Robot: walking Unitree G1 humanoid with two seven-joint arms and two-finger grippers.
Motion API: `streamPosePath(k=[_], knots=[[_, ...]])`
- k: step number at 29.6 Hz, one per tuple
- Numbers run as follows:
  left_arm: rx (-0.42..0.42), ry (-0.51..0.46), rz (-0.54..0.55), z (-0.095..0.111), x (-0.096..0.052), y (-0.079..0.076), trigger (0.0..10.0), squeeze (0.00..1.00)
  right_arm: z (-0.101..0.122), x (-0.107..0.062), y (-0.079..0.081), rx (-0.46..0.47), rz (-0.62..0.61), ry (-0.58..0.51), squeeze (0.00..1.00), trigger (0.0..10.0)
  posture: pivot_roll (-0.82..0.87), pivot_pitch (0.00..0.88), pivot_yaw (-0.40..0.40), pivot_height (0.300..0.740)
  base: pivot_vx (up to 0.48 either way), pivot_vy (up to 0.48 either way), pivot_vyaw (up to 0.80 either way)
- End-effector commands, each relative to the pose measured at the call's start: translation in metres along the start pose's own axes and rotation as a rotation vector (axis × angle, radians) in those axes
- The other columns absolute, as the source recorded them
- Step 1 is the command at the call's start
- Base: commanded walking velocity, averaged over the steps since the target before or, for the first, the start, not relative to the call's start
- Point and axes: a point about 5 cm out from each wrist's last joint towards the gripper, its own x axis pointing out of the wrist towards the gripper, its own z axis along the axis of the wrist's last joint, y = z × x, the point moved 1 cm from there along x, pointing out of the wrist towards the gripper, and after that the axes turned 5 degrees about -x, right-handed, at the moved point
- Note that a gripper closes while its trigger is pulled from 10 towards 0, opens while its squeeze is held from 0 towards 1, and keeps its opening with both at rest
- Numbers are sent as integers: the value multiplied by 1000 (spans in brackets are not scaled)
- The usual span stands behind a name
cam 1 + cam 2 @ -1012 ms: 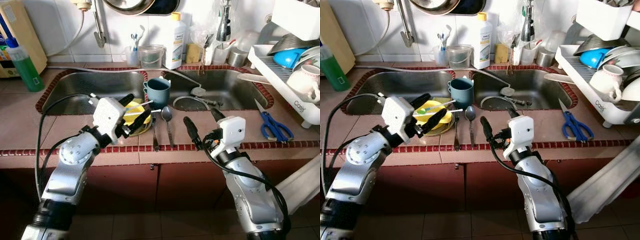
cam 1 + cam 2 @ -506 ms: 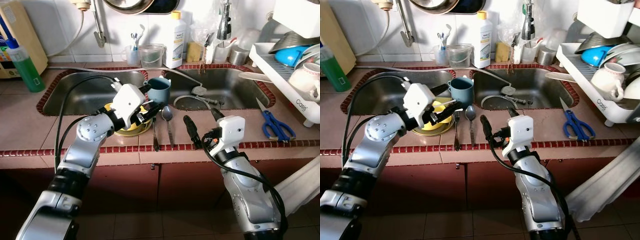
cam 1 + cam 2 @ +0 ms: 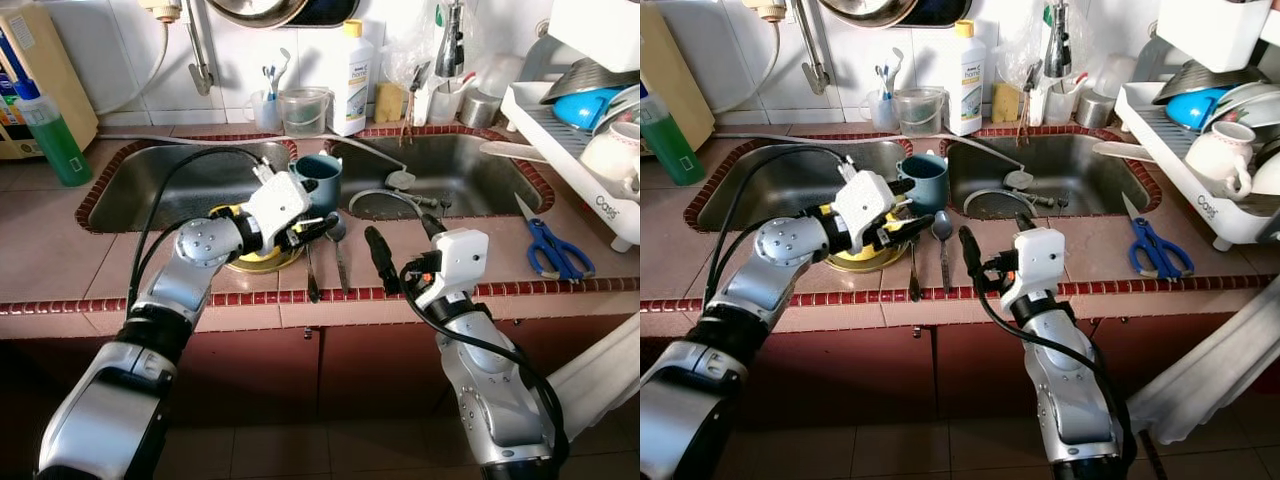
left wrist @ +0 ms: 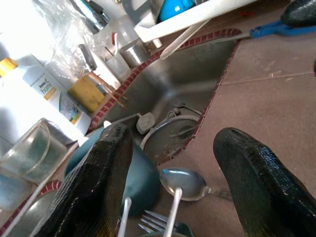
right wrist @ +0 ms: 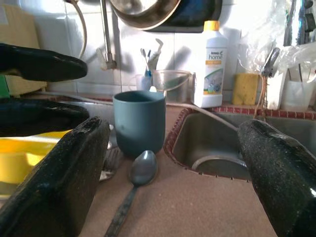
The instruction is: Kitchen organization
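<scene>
Your left gripper [image 3: 312, 207] is out over the counter strip between the two sinks, fingers spread, one finger up by the teal mug [image 3: 318, 181] and the other low above the cutlery. Nothing sits between those fingers; from the left wrist view you see the mug on one side and open counter on the other.

Right under it, look at the spoon [image 3: 940, 240]: it lies flat on the tiles, long axis running from the sinks toward the counter's front edge, bowl at the far end just beside the mug, handle pointing back at you. The fork [image 3: 913, 262] lies parallel, just to its left, tines at the far end, handle toward the red edging. The yellow bowl [image 3: 252, 255] sits just left of the fork, partly hidden under your left wrist, with a thin white utensil resting across it.

Your right gripper [image 3: 403, 244] hovers low over the front edge, to the right of the spoon, fingers wide apart and empty. In the right wrist view the mug stands dead ahead with the spoon bowl in front of it.

Off to the right, blue scissors [image 3: 551, 247] lie on the counter near the white dish rack [image 3: 590, 200]. A white detergent bottle [image 3: 351, 68] stands against the wall behind the sinks.
</scene>
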Motion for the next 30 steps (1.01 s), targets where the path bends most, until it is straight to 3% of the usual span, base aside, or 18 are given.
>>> streamPosePath(k=[1, 2, 6, 9, 13, 16, 21, 25, 30], knots=[[-72, -32, 48, 6, -2, 13, 10000, 0, 4, -1, 3, 4, 6, -16, 0, 10000, -91, 19, 78, 703, 0, 0, 0], [-172, -106, 121, 13, -5, 22, 10000, 0, 8, -4, 4, 6, 9, -43, 0, 10000, -100, 21, 85, 703, 0, 0, 0], [-325, -248, 252, 18, -16, 28, 10000, 0, 13, -9, 2, -7, -16, -74, 0, 10000, -113, 28, 84, 703, 0, 0, 0], [-403, -332, 355, 15, -30, 16, 10000, 0, 16, -13, -2, -33, -53, -88, 0, 10000, -117, 35, 77, 703, 0, 0, 0], [-490, -341, 464, 4, -50, -8, 10000, 0, 12, -19, -7, -44, -89, -66, 0, 10000, -106, 42, 63, 703, 0, 0, 0], [-499, -330, 514, -1, -61, -18, 10000, 0, 9, -21, -8, -44, -89, -53, 0, 10000, -87, 46, 44, 703, 0, 0, 0], [-553, -274, 617, -11, -94, -27, 10000, 0, 7, -19, -8, -56, -76, -40, 0, 10000, -60, 50, 23, 703, 0, 0, 0], [-537, -257, 660, -8, -106, -29, 10000, 0, 8, -17, -8, -61, -64, -38, 0, 10000, -46, 47, 8, 703, 0, 0, 0], [-534, -243, 680, -6, -111, -32, 10000, 0, 9, -15, -9, -67, -53, -40, 0, 10000, -39, 43, -5, 703, 0, 0, 0]])
